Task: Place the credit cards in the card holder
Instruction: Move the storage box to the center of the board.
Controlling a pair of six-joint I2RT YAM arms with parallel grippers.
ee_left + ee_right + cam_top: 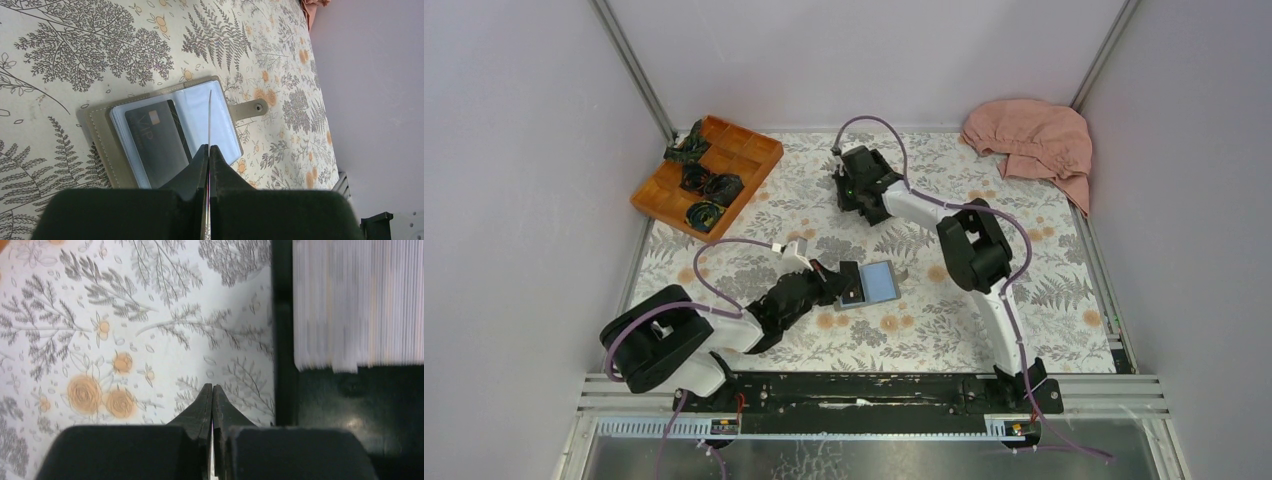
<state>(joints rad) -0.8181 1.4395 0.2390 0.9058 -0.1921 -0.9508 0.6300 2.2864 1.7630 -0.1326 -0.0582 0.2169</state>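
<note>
Left wrist view: a thin white credit card (pixel 209 117) is gripped edge-on by the clenched left claw (pixel 209 151), its long axis pointed forward over the open grey folding card holder (pixel 100 142), laid flat on the floral desk (pixel 75 50) with open room all round. The right claw (pixel 213 390) is clenched beside the black plastic box (pixel 283 340) of stacked white cards (pixel 350 305).

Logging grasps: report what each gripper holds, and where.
Left gripper pinches one credit card, seen edge-on, by its near end, above the open card holder. Right gripper is shut; nothing shows beyond its tips.
</note>
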